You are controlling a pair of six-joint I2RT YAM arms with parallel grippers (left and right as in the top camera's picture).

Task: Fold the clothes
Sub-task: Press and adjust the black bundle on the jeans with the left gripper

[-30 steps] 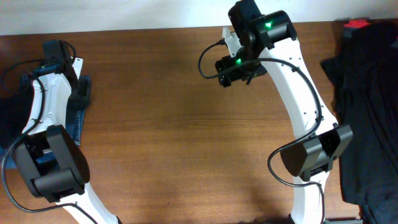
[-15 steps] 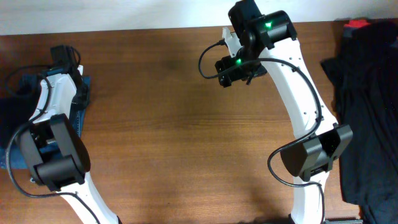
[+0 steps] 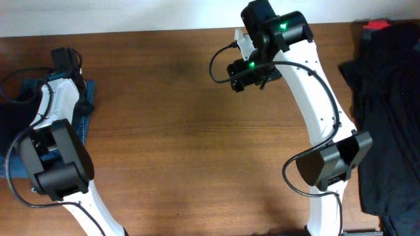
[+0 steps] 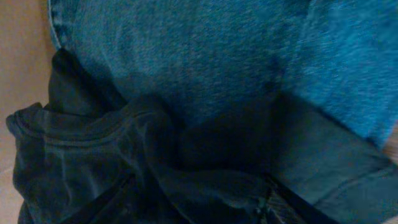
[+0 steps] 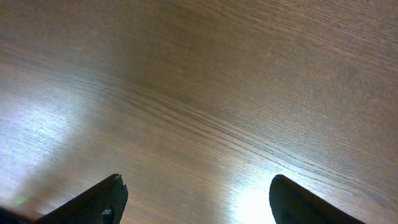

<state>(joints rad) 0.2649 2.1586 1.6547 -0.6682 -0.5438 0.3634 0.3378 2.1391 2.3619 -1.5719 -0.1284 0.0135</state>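
In the left wrist view a black soft garment (image 4: 81, 155) with a stitched hem lies crumpled on blue denim jeans (image 4: 186, 56). My left gripper (image 4: 189, 199) is open, its fingers spread wide over the black fabric. In the overhead view it (image 3: 63, 60) hovers at the far left over the jeans (image 3: 84, 108). A heap of black clothes (image 3: 384, 118) lies at the table's right edge; no logo shows. My right gripper (image 3: 246, 69) is open and empty above bare wood at the back middle, and it also shows in the right wrist view (image 5: 196, 193).
The brown wooden table (image 3: 197, 144) spans the view. A red object (image 3: 376, 25) sits at the far right corner by the black heap. Dark cloth (image 3: 8, 111) hangs off the left edge beside the jeans.
My left wrist has shifted slightly on the jeans at the far left, and the cloth under it has moved a little. The right arm has not moved.
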